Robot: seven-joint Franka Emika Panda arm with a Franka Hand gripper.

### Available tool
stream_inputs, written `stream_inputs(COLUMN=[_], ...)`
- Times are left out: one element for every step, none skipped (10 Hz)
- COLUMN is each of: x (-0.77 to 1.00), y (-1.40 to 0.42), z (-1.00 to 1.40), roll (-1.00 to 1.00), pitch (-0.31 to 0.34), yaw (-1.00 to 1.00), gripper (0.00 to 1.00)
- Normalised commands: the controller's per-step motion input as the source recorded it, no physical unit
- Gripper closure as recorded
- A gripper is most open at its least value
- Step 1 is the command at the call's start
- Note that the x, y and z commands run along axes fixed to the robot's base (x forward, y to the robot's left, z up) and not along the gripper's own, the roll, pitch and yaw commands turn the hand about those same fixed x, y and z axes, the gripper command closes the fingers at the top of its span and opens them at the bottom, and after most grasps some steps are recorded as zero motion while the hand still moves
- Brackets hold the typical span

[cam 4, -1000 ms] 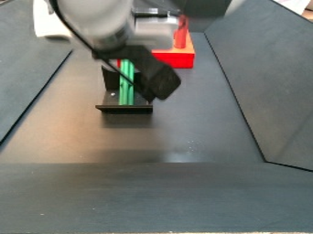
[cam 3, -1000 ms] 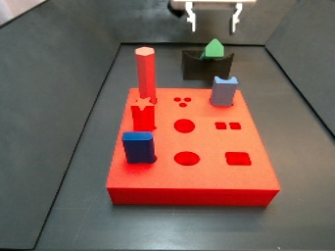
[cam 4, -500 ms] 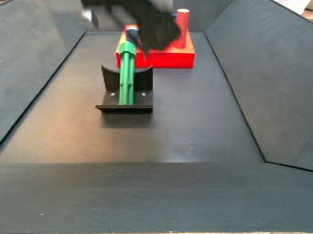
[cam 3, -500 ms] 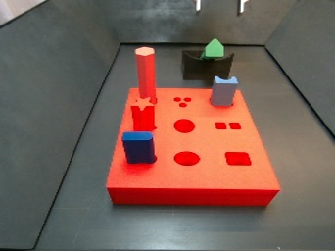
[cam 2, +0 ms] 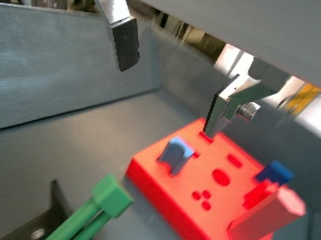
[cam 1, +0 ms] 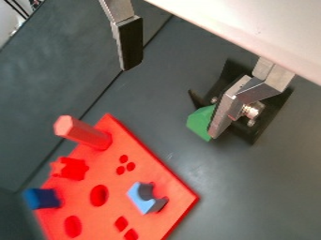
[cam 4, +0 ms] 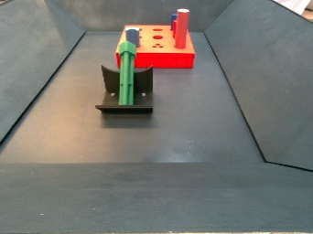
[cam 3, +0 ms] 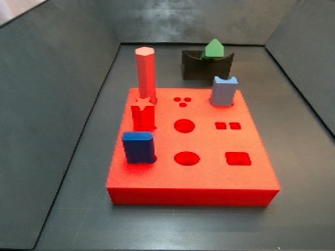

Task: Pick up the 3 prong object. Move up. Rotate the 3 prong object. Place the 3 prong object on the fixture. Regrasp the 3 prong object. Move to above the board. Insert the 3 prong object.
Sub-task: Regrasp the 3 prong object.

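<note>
Hand [cam 1: 175, 80]: wide apart, holding nothing, high above the floor.
Green piece [cam 4: 126, 68]: leaning on the fixture [cam 4: 126, 96].
Board [cam 3: 197, 147]: near the fixture.

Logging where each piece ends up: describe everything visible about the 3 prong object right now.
The 3 prong object is a slim, matte green bar that looks like plastic. It rests in the black fixture, leaning against the upright, its upper end poking above the fixture toward the red board. Its prongs can be made out. The gripper hangs open above, apart from it, fingers empty.
</note>
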Motion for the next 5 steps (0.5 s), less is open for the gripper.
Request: stream_inputs(x=[-0.01,-0.01,0.00,0.00,0.00], y=[-0.03,-0.02,-0.04,-0.03,-0.02], z=[0.04,0.05,0.02,0.02,0.01], roll=[1.00,1.00,1.00,1.00,1.00], pitch=[0.038,0.036,0.033,0.031,0.030], yaw=[0.02,0.02,0.02,0.02,0.03], gripper=[0.00,0.00,0.00,0.00,0.00])
